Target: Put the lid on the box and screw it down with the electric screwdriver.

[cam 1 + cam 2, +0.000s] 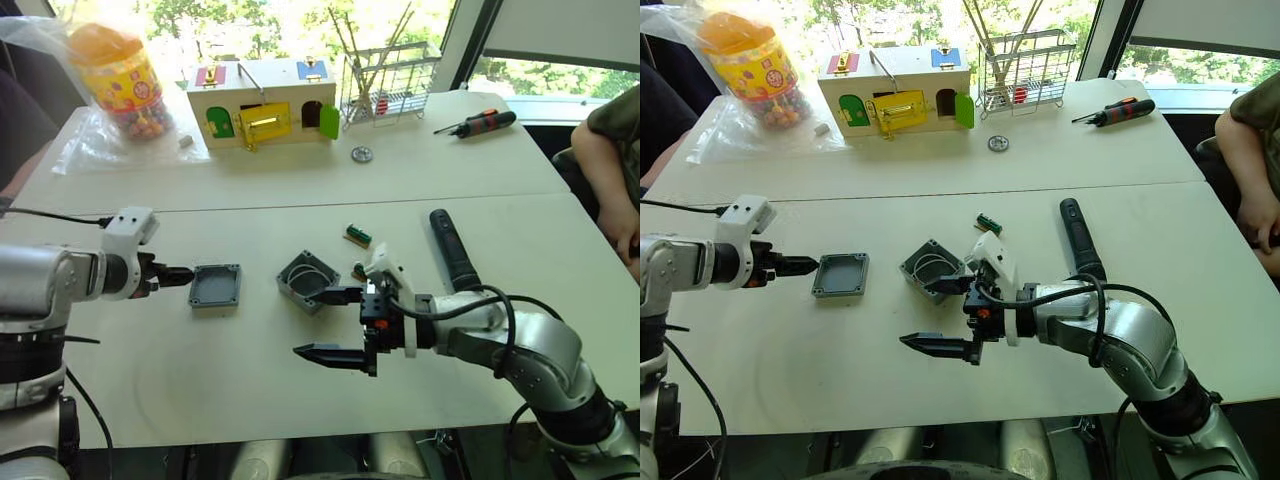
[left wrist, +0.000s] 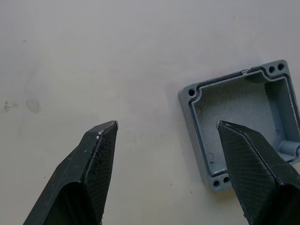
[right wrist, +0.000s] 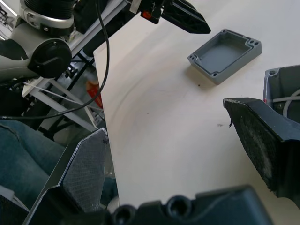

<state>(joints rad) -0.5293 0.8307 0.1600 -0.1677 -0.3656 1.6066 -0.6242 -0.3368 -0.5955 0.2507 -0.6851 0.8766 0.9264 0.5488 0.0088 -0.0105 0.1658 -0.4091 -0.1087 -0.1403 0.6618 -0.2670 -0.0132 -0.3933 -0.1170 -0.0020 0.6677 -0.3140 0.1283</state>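
Nearest, the right tool [image 1: 335,325] gapes wide just in front of the box [image 1: 307,279], gripping nothing. Left of the box lies the lid [image 1: 215,285], hollow side up, the left tool [image 2: 166,136] partly open at its far-left edge. Right of the box rests the electric screwdriver [image 1: 453,248] on the surface [image 1: 200,380].

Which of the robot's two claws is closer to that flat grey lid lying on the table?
The left gripper: it sits just beside the lid, fingers open. The right gripper is farther off, next to the box.
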